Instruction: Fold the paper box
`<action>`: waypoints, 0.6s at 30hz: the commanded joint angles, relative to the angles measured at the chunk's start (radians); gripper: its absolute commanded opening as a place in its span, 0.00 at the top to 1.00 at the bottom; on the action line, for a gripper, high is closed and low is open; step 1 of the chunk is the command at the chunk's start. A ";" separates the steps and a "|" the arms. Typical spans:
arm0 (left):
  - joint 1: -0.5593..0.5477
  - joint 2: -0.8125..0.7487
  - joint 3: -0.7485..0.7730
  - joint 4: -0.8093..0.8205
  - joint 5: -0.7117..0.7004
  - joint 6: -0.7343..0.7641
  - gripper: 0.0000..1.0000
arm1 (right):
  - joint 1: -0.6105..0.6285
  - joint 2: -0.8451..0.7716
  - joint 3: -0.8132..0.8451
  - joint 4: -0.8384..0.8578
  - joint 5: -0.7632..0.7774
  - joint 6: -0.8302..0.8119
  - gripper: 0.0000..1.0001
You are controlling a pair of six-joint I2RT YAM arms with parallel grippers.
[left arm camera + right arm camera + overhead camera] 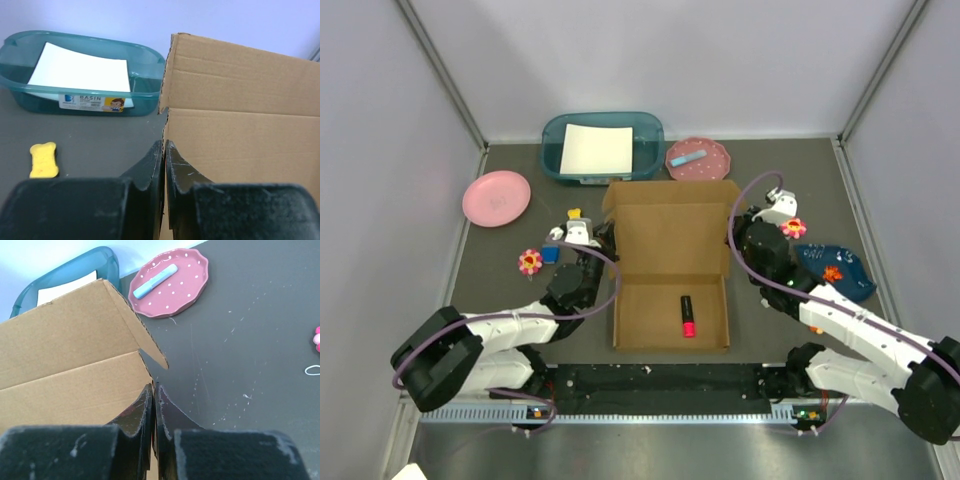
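The paper box (672, 232) lies open in the middle of the surface (790, 170), its far half standing upright. The left gripper (164, 146) pinches the left side wall, jaws nearly together on the cardboard. The right gripper (153, 388) likewise clamps the right wall.

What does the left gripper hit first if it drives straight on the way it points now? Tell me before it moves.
Most likely the paper box: its left edge stands directly ahead of the left gripper. The teal basin lies beyond, though depth is hard to judge.
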 commanded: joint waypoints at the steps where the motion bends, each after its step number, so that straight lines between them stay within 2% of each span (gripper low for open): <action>1: -0.010 -0.029 0.032 -0.055 -0.087 0.028 0.89 | 0.025 0.007 -0.016 -0.109 0.003 -0.014 1.00; 8: -0.009 -0.108 0.098 -0.299 -0.047 0.077 0.71 | 0.025 -0.036 -0.020 -0.103 -0.061 -0.196 1.00; 14: 0.010 -0.192 0.159 -0.551 0.042 0.059 0.58 | 0.025 -0.046 -0.015 -0.117 -0.072 -0.258 1.00; 16: 0.019 -0.220 0.184 -0.641 0.043 0.051 0.48 | 0.025 -0.050 -0.023 -0.109 -0.068 -0.269 1.00; 18: 0.031 -0.246 0.217 -0.705 0.055 0.050 0.43 | 0.025 -0.062 -0.032 -0.091 -0.068 -0.285 1.00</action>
